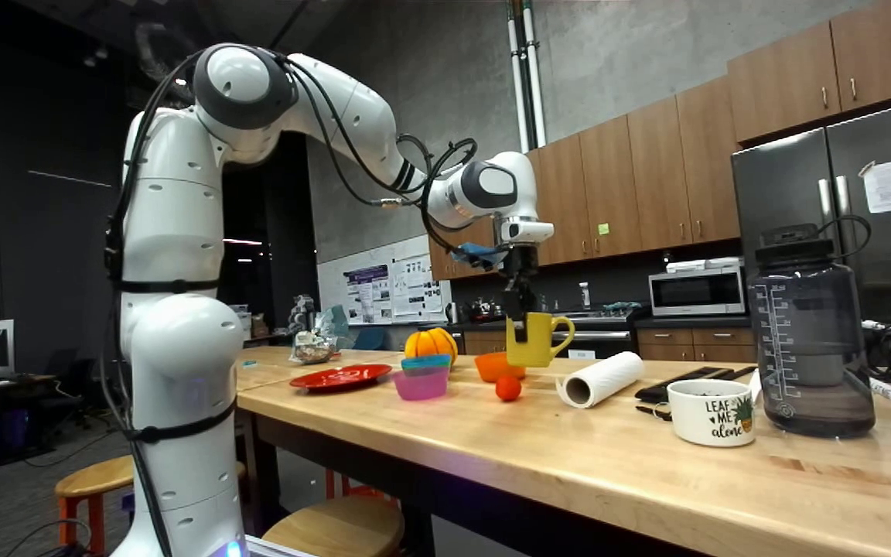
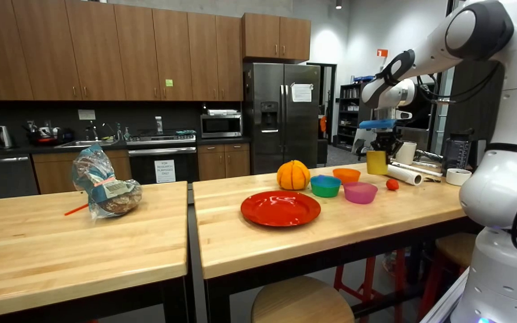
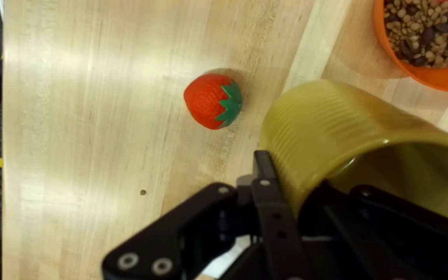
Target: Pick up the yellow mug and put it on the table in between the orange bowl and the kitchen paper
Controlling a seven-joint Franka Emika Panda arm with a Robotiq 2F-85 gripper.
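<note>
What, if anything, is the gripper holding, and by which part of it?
The yellow mug, by its wall at the rim, with fingers inside and outside.

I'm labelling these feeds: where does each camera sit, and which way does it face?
In an exterior view: beside the table, facing cabinets beyond it; most of the arm at picture left.
In an exterior view: in front of the red plate, facing the refrigerator; the arm at picture right, cut off.
Wrist view: above the gripper, looking down at the strawberry; only that gripper shows, holding the yellow mug.
Both exterior views share the yellow mug, orange bowl and kitchen paper.
</note>
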